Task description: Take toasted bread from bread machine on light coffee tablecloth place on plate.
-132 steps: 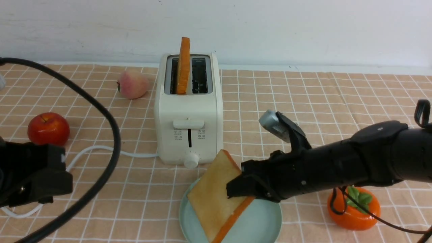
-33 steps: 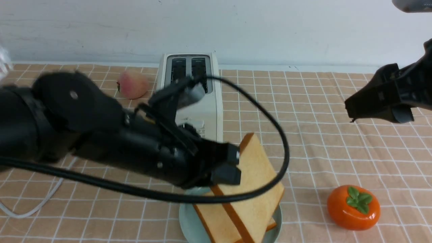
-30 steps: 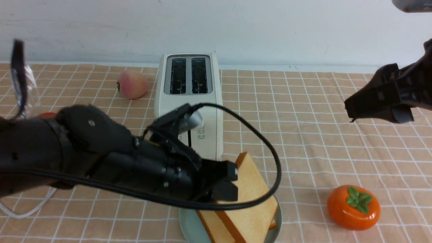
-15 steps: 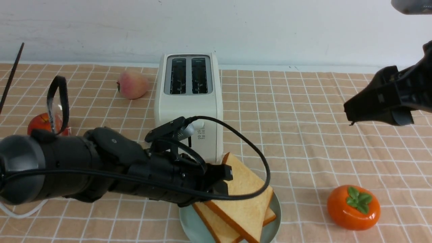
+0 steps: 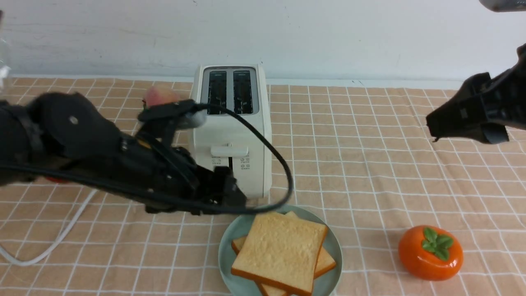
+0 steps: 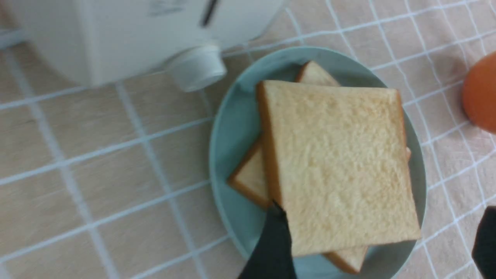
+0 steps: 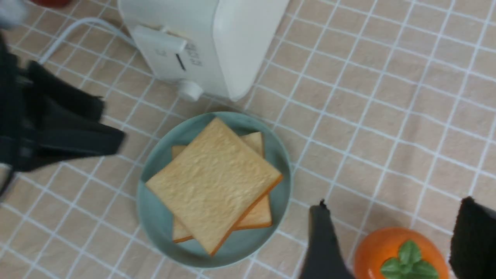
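Two slices of toasted bread lie stacked flat on the plate [image 5: 224, 251]: the top slice [image 5: 280, 250] sits askew over the lower one [image 5: 326, 263]. The bread machine [image 5: 230, 135] stands just behind on the light coffee tablecloth [image 5: 370, 164], both slots empty. My left gripper [image 5: 232, 193] is open and empty, raised just left of the plate's far rim. In the left wrist view its gripper [image 6: 378, 248] hangs over the top slice [image 6: 337, 162]. My right gripper [image 5: 433, 131] is open, empty and high at the far right. The right wrist view shows the stack [image 7: 213, 182].
An orange persimmon [image 5: 430, 253] sits right of the plate, below my right gripper [image 7: 395, 232]. A peach [image 5: 158, 96] shows behind my left arm. The white power cord [image 5: 61, 238] runs along the left front. A wall closes the back.
My left gripper let go of the second slice, which now lies flat on the first. The gripper drew back left and up, away from the plate. The right arm had moved up and away from the plate.
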You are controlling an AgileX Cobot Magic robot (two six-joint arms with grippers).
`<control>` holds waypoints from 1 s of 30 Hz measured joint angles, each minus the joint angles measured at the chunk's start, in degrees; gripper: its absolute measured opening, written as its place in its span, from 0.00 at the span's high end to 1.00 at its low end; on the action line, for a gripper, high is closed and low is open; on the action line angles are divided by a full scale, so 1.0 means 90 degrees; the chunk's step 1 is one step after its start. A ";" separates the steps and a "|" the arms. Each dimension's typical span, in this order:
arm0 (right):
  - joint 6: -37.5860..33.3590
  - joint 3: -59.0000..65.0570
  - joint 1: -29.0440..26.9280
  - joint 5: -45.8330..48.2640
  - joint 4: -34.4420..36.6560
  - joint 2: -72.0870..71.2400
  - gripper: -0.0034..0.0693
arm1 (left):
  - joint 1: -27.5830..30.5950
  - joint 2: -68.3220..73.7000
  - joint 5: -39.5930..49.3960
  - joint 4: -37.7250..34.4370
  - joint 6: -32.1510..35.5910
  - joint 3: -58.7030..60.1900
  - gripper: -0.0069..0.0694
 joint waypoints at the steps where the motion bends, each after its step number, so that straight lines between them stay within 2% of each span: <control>1: 0.0137 0.0000 -0.0036 -0.0041 -0.0168 0.0000 0.48 | 0.0202 -0.0125 0.0390 0.0319 -0.0304 -0.0120 0.19; 2: 0.0295 0.0000 -0.0120 -0.0088 -0.0339 0.0000 0.58 | 0.0411 -0.0312 0.0802 0.0601 -0.0622 -0.0207 0.27; 3: 0.0364 0.0000 -0.0136 -0.0106 -0.0363 0.0000 0.60 | 0.0442 -0.0348 0.0867 0.0698 -0.0669 -0.0223 0.28; 4: 0.0602 0.0000 -0.0273 -0.0160 -0.0500 0.0000 0.74 | 0.0638 -0.0682 0.1308 0.1019 -0.0971 -0.0244 0.41; 6: 0.0930 0.0000 -0.0482 -0.0278 -0.0594 -0.0022 0.91 | 0.0737 -0.1143 0.1621 0.1243 -0.1212 -0.0251 0.57; 7: 0.1123 0.0019 -0.0582 -0.0416 -0.0615 -0.0055 0.96 | 0.0753 -0.1483 0.1707 0.1359 -0.1280 -0.0243 0.71; 8: 0.1123 0.0024 -0.0596 -0.0444 -0.0615 -0.0065 0.96 | 0.0753 -0.1598 0.1718 0.1374 -0.1304 -0.0239 0.73; 9: 0.1291 0.0133 -0.0675 -0.0780 -0.0644 -0.0208 0.98 | 0.0753 -0.2066 0.1728 0.1451 -0.1351 -0.0183 0.87; 10: 0.1357 0.0266 -0.0705 -0.1004 -0.0644 -0.0339 0.98 | 0.0753 -0.2345 0.1733 0.1485 -0.1358 -0.0125 0.92; 17: 0.1545 0.1954 -0.0741 -0.2599 -0.0922 -0.1665 0.98 | 0.0726 -0.3826 0.1399 0.1583 -0.1371 0.0580 0.93; 21: 0.1558 0.3182 -0.0741 -0.3397 -0.1077 -0.2751 0.98 | 0.0405 -0.4558 0.1383 0.1608 -0.1371 0.0878 0.93; 30: 0.1695 0.5298 -0.0741 -0.3969 -0.1125 -0.4820 0.97 | 0.0280 -0.6403 0.2620 0.1620 -0.1883 0.1255 0.93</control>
